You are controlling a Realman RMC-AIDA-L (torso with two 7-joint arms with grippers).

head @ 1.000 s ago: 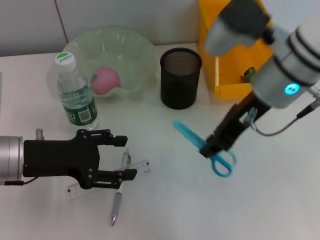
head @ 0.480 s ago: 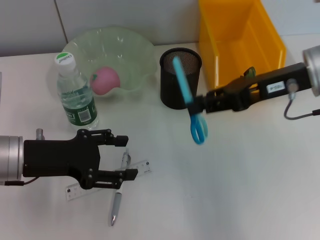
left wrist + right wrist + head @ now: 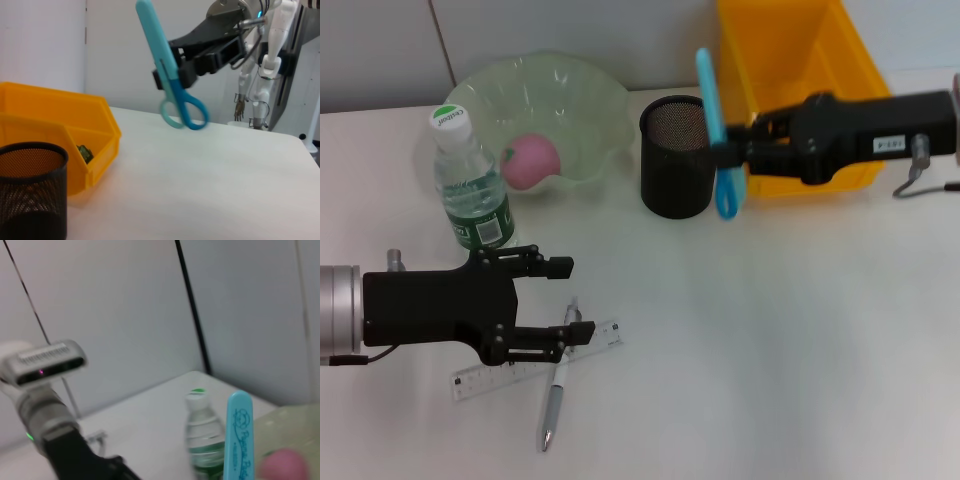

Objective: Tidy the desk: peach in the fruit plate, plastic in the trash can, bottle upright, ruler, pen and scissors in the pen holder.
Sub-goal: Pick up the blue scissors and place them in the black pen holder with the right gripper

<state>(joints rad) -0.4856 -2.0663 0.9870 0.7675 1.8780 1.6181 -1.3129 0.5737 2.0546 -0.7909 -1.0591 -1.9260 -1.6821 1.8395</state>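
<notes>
The right hand (image 3: 732, 156) is clenching the blue scissors (image 3: 717, 130) around their middle and holding them up in the air, clear of the desk (image 3: 770, 350). The scissors are standing nearly upright in its grip, their sheathed blade end pointing up above the fingers and the looped handles hanging below. The black mesh pen holder (image 3: 679, 170) is sitting just beside this hand, on the side its fingertips are pointing toward, with the scissors hanging at the holder's near rim rather than inside it. The yellow bin (image 3: 798, 90) is lying behind and beneath the hand's arm; a small dark item rests inside it, seen in the left wrist view.

The left hand (image 3: 560, 302) is hovering low over the desk with its fingers spread apart, grasping nothing. The ruler (image 3: 470, 380) and the pen (image 3: 555, 395) are lying crossed on the desk directly under and just beyond its fingertips. The bottle (image 3: 470, 185) is standing upright a little way behind this hand, its green cap on top. Beyond the bottle, the pale green fruit plate (image 3: 590, 110) is holding the peach (image 3: 530, 160).

In the right wrist view the scissors' blue sheath (image 3: 237, 437) is rising in the foreground, with the bottle (image 3: 202, 440) and the left arm farther off.
</notes>
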